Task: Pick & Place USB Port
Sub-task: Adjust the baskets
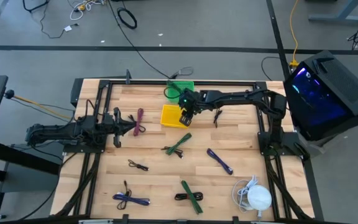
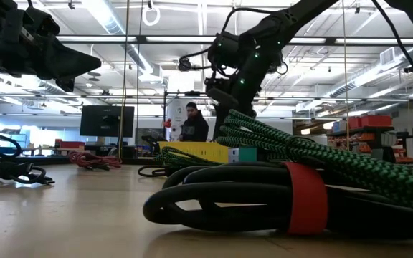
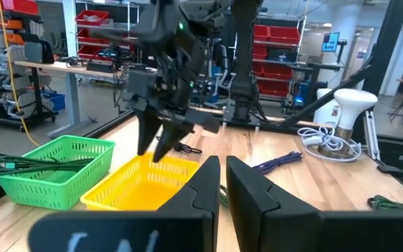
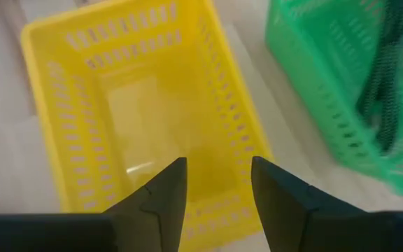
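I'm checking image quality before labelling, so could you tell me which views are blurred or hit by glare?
Right wrist view: yellow basket and green basket look soft. Low view: ceiling lights glare, nearest black cable bundle looms large. Left wrist view: its own fingers blur.

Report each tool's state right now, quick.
Left tool: shut, holding nothing, parked at the table's left.
Right tool: open, empty, above the yellow basket.
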